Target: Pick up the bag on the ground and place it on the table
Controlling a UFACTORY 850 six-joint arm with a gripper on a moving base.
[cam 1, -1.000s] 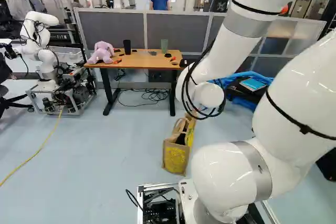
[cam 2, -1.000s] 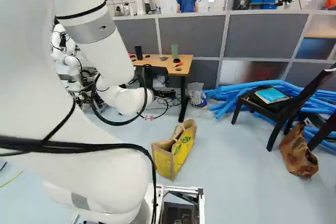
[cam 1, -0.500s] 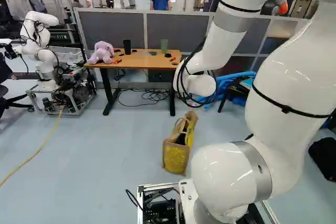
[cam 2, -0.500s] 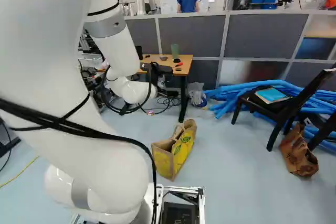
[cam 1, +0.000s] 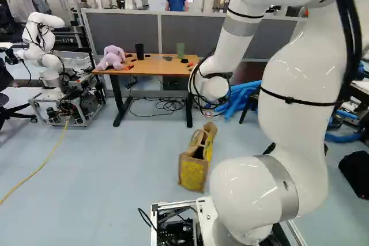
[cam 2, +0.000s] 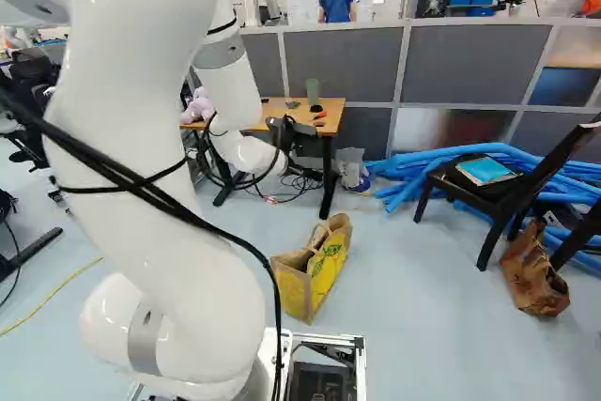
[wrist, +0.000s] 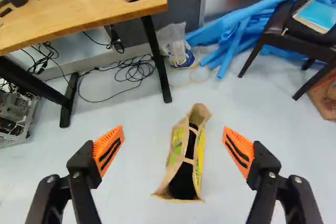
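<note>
The tan and yellow bag [cam 1: 193, 172] [cam 2: 329, 265] stands upright on the floor, its open top showing a dark inside and its handles up. Behind it is the wooden table [cam 1: 151, 66] [wrist: 79, 17]. A black part of my gripper [cam 2: 289, 134] shows at the arm's end in the right base view; its fingers are hidden there. In the wrist view my gripper [wrist: 173, 128] is wide open and empty. The bag [wrist: 200, 153] lies below and between its fingers in that view, well down on the floor and touching neither finger.
On the table are a pink plush toy [cam 1: 113, 57], a dark cup [cam 1: 139, 51], a green cup [cam 2: 313, 92] and small tools. Blue tubes [cam 2: 413, 171], a dark chair [cam 2: 493, 192] and a brown bag [cam 2: 533, 274] stand right. Another robot [cam 1: 47, 56] is at the left.
My arm has shifted leftward in the left base view, while its end has moved rightward and up in the right base view. The base and the bag have stayed put.
</note>
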